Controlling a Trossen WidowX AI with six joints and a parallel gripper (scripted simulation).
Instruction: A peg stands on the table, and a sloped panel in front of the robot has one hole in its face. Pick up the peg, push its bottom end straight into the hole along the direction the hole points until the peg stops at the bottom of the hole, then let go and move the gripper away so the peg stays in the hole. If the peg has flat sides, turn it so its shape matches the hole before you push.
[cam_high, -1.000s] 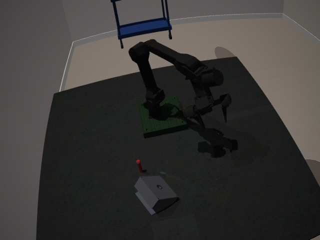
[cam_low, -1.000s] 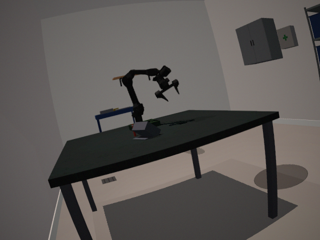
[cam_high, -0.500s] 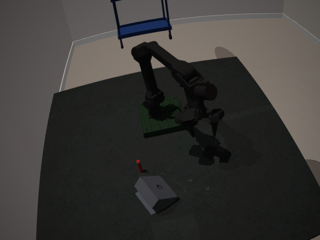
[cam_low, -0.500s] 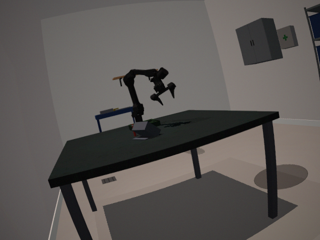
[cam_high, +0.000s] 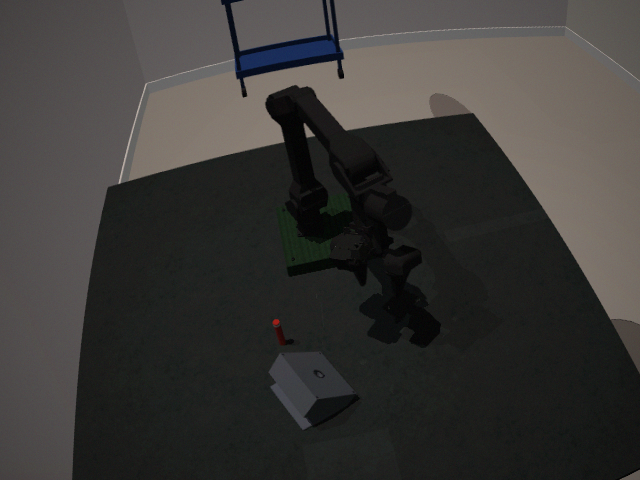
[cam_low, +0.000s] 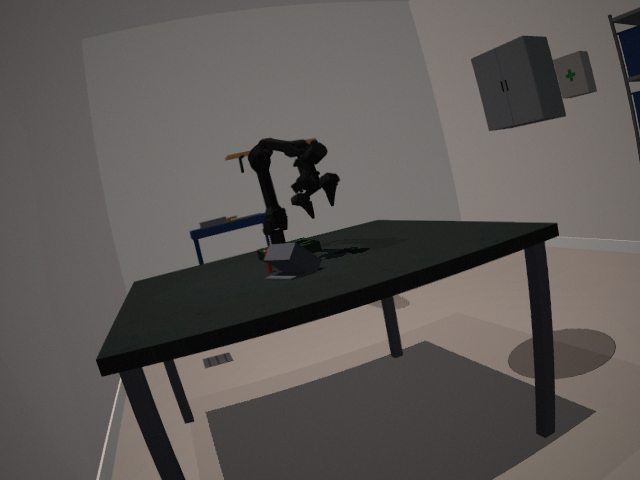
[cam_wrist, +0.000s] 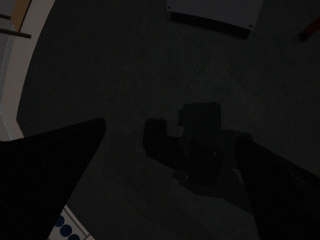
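Observation:
A red peg (cam_high: 279, 333) (cam_low: 269, 267) (cam_wrist: 314, 27) stands upright on the table; it looks round, and only its lower part shows at the wrist view's right edge. The grey sloped panel block (cam_high: 336, 388) (cam_low: 297, 262) (cam_wrist: 215, 11) stands beside it. Its face has one round-looking hole (cam_high: 318, 373), which is not visible in the exterior view or the wrist view. My gripper (cam_high: 380, 289) (cam_low: 322, 211) (cam_wrist: 171, 134) is wide open and empty, pointing down high above the table. It is off to one side of the peg and the block, to their right in the top view.
The arm stands on a green base plate (cam_high: 305, 260) behind the peg in the top view. The dark table (cam_high: 180, 310) (cam_low: 206, 299) carries the arm's shadow below the gripper. A blue cart (cam_high: 289, 54) stands on the floor beyond the table.

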